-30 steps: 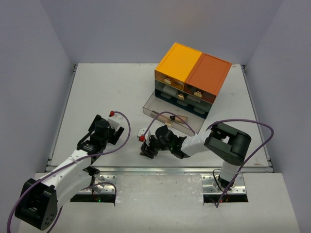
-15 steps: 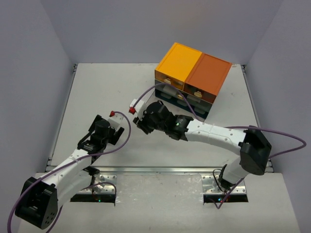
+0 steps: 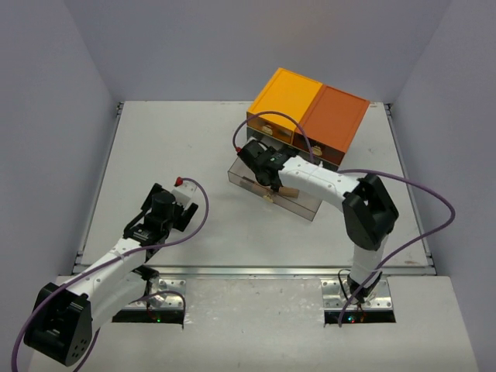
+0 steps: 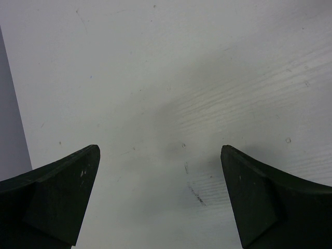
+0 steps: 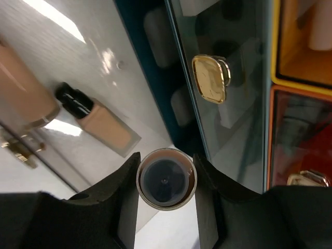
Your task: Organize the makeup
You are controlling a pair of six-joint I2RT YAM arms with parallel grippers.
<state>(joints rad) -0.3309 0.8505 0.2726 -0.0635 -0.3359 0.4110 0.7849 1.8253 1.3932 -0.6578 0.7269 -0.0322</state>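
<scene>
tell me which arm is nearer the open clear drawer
Right. The right end effector, gripping a small round jar, hangs over the drawer; the left end effector sits far off to its left.

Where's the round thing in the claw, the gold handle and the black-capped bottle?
round thing [image 5: 166, 179], right wrist view, dark middle
gold handle [image 5: 209, 78], right wrist view, flat face
black-capped bottle [image 5: 106, 127], right wrist view, beige body
</scene>
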